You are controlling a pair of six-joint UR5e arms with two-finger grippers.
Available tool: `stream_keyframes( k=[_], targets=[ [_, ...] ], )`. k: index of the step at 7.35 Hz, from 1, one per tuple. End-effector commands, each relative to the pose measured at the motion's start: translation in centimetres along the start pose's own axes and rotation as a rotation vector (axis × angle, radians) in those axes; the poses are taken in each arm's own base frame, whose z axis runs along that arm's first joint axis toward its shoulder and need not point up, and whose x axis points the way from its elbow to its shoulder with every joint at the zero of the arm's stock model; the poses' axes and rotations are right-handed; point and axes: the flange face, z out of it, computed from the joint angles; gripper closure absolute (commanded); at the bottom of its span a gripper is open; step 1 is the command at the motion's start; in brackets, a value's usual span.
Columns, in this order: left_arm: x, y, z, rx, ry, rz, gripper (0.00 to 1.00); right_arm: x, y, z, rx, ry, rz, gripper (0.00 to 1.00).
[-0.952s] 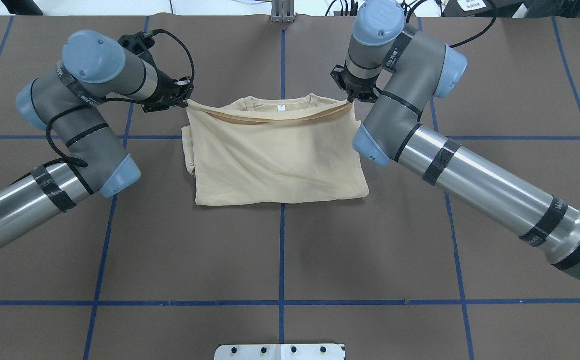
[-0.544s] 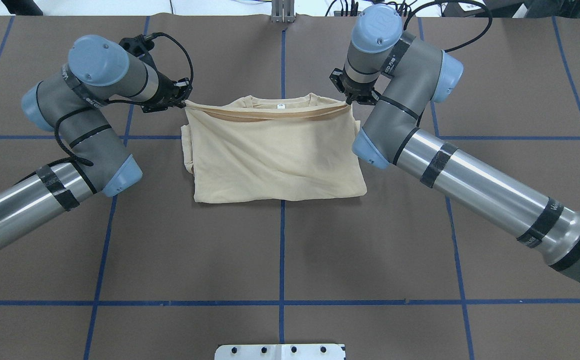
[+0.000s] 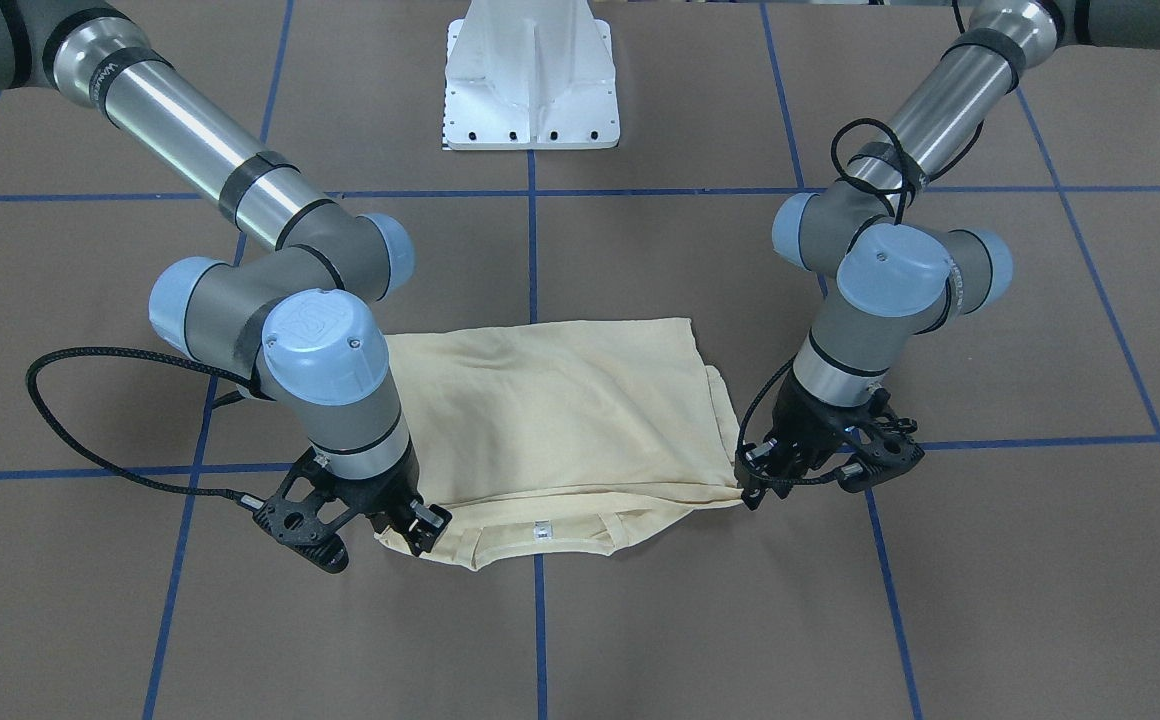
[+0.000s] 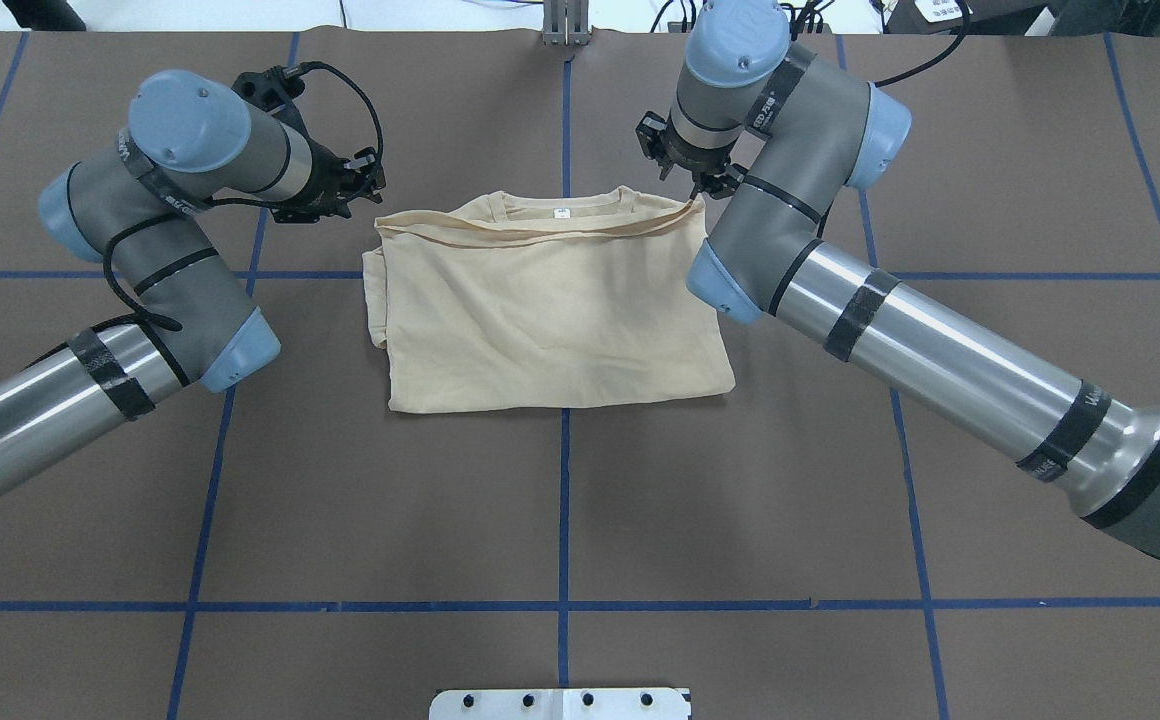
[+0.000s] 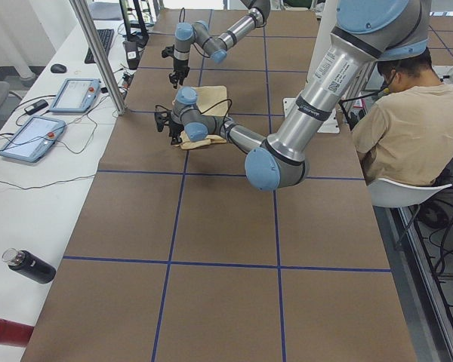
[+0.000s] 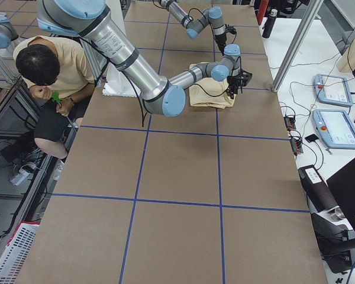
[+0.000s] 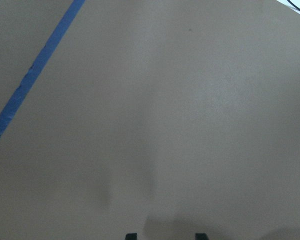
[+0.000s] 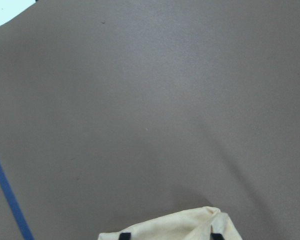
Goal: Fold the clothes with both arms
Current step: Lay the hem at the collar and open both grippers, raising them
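Observation:
The clothes are one pale cream shirt (image 4: 550,310) lying folded on the brown table, its lower half laid up over the chest so the hem sits just below the ribbed neck and white label (image 4: 562,212). My left gripper (image 4: 372,182) hangs open just off the shirt's far left corner, touching no cloth; the left wrist view shows its gripper (image 7: 166,236) over bare table. My right gripper (image 4: 700,183) is open at the far right corner, and the right wrist view has its gripper (image 8: 170,235) straddling that shirt corner (image 8: 190,227). Across the table both show too: left gripper (image 3: 752,488), right gripper (image 3: 425,528).
Blue tape lines (image 4: 565,500) grid the table. The white pedestal base (image 3: 530,75) stands at the robot's side. A metal post (image 4: 565,25) rises at the far edge. A seated person (image 5: 408,128) is beside the table; tablets (image 5: 30,136) and a bottle (image 5: 30,265) lie on a side bench.
Both grippers have let go of the hem corners and drawn back toward the far edge. The hem has dropped flat across the shirt below the neck.

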Motion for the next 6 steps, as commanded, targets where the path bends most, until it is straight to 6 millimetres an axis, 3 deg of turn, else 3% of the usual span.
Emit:
stream_keyframes(
  k=[1, 2, 4, 5, 6],
  targets=[
    [1.3, -0.1, -3.1, 0.01, 0.059, 0.013, 0.51, 3.5, 0.9, -3.7, -0.012, -0.075, 0.039, 0.0],
    [-0.1, 0.5, -4.3, 0.012, 0.07, 0.017, 0.51, 7.7, 2.6, -5.8, -0.028, -0.123, 0.07, 0.0],
    [-2.0, 2.6, -9.0, -0.032, 0.132, 0.039, 0.51, 11.4, 5.3, -7.8, -0.052, -0.151, 0.155, 0.0],
    [-2.6, 3.0, -10.2, -0.033, 0.147, 0.044, 0.51, 13.1, 7.6, -7.3, -0.028, -0.156, 0.208, 0.01],
    [-2.4, 3.2, -10.5, -0.025, 0.155, 0.048, 0.5, 12.9, 11.2, -6.4, 0.027, -0.184, 0.305, 0.02]
  ],
)
